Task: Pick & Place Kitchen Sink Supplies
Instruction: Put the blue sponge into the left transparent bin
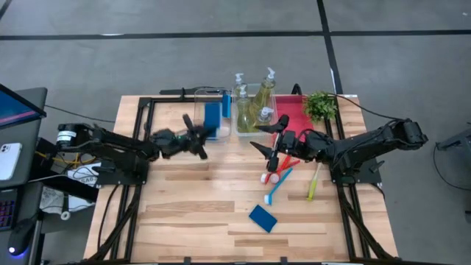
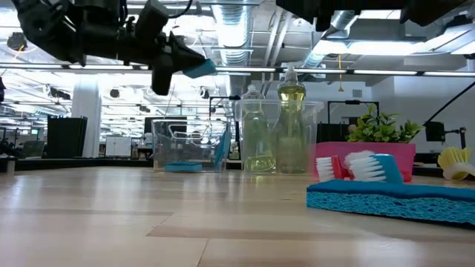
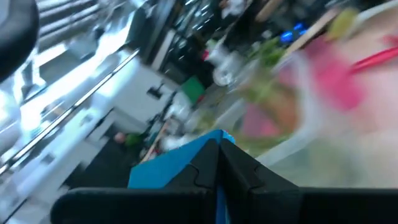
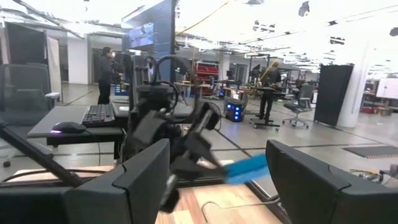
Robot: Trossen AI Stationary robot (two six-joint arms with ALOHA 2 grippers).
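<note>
1. Nearest the front edge of the table [image 1: 176, 221] a flat blue sponge [image 1: 263, 218] lies on the wood, turned at a diagonal to the table's edges.
2. Just behind it a blue brush [image 1: 278, 185] lies with its long axis running diagonally, white bristle head toward the sponge and handle pointing back toward the right arm.
3. Beside it a red brush [image 1: 283, 168] lies at a shallower angle, its white head near the blue brush's handle.
4. Farther right a yellow-green brush [image 1: 313, 182] lies nearly front-to-back, well apart from the other two.
5. The right gripper [image 1: 268, 141] hangs above the red brush's handle, fingers spread wide with nothing between them.
6. The left gripper [image 1: 197, 137] is raised off the table near the middle, its fingers pinched on a second blue sponge [image 2: 199, 69], held edge-on and sticking out past the fingertips toward the bins.
7. Behind it, a clear bin [image 1: 197, 112] holds one blue sponge lying flat and another standing on edge.
8. The next clear bin [image 1: 237, 125] holds pump bottles [image 1: 265, 92] of yellow-green liquid, upright.
9. Farthest right stand a red tray [image 1: 294, 114] and a small green plant [image 1: 321, 105].
</note>
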